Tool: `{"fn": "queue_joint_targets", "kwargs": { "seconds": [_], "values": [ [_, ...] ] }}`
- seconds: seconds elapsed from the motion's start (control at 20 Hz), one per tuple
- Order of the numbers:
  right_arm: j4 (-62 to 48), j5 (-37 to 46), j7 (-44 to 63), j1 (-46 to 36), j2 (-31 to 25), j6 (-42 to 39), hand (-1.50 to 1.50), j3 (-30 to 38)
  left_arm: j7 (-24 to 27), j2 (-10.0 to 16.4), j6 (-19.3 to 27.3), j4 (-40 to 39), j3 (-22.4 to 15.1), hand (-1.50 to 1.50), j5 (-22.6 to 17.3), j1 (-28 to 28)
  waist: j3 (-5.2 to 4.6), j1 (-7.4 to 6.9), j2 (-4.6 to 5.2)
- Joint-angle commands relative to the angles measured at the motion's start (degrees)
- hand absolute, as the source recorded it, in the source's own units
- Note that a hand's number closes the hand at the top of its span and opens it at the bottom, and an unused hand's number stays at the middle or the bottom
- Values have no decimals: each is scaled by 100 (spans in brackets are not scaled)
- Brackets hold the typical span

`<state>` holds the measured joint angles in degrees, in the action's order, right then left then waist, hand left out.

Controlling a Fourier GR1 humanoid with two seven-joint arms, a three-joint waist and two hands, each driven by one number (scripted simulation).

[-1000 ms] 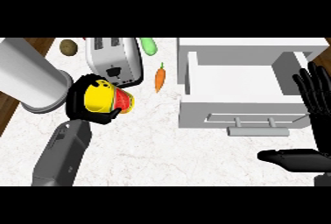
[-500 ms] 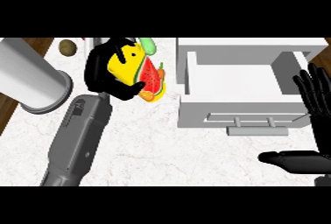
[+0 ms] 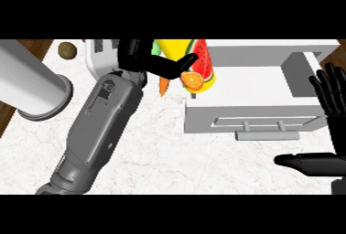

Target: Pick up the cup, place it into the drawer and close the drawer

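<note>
Though not yet inside, now hangs at the left wall of the open white box drawer (image 3: 256,91): yellow cup printed with watermelon and orange slices (image 3: 196,68), tilted, wrapped in the curled black fingers of the left hand (image 3: 152,61). Has crossed rightward over the white marbled counter (image 3: 169,155) within the past second, from in front of the silver toaster (image 3: 101,52) to past the orange carrot (image 3: 162,87) (now half hidden under the hand). Leaves, on this reading, only a short carry over the wall, a release, then a push on the grey bar handle (image 3: 267,134). Shows nothing inside the drawer, so far as the interior can be seen. Rests as before at the right edge, fingers straight and spread, thumb out, holding nothing: right hand (image 3: 331,98). Elsewhere, a large grey metal cylinder (image 3: 30,87) at far left, and a small brown round object (image 3: 66,49) beyond it.
</note>
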<state>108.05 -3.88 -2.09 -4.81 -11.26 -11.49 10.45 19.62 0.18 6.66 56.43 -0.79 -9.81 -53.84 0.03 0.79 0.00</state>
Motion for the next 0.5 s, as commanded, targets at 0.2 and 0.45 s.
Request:
{"fn": "queue_joint_targets", "kwargs": {
  "seconds": [0.2,0.45],
  "values": [
    [51,-219,-107,171,-37,-217,-150,100,-192,-18,704,-1355,-473,150,-671,-1132,0,114,27],
    [295,29,54,110,89,-38,-150,-114,-5,-18,1067,-2082,-1013,150,-1322,-1552,0,169,37]
  ]
}}
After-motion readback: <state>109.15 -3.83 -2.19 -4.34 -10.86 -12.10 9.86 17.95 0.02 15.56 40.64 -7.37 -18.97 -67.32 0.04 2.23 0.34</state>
